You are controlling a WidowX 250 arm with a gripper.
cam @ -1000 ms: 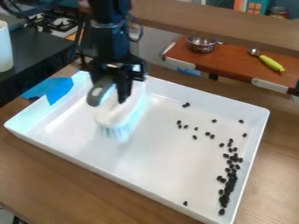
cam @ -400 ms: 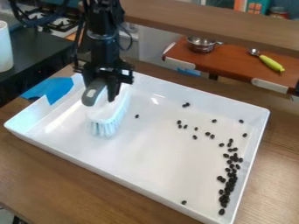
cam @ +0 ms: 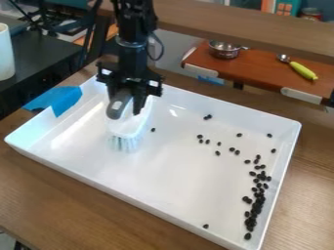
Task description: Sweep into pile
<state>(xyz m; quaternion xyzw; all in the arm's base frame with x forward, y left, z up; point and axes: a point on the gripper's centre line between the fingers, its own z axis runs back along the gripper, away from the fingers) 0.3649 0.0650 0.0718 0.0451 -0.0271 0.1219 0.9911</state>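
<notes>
In the camera view, a brush (cam: pixel 127 128) is held by its dark handle in the black gripper (cam: pixel 127 101), whose fingers are closed around it. The brush is placed over the left part of a white tray (cam: pixel 166 183), with its pale bristles pointed down; whether the tray floor is touched by them cannot be told. The task's dark beans are found mostly along the right wall, where a long, dense pile (cam: pixel 256 212) is formed near the front right corner. A looser scatter (cam: pixel 235 150) is spread across the right half, a pair (cam: pixel 207 117) is seen near the far wall, one lone bean (cam: pixel 153 130) is left just beside the brush, and another (cam: pixel 205 226) is set apart near the front edge. The sweeping is judged to be well advanced, since most beans are already gathered on one side; the step in hand is taken to be the collecting of stragglers. For the next move, the bristles need to be kept low, on the side of the lone bean facing away from the pile, and a stroke made rightward so that it is pushed to the others. If the brush is lifted too high, the bean may be passed over; if it is swept too hard, beans may be scattered.
</notes>
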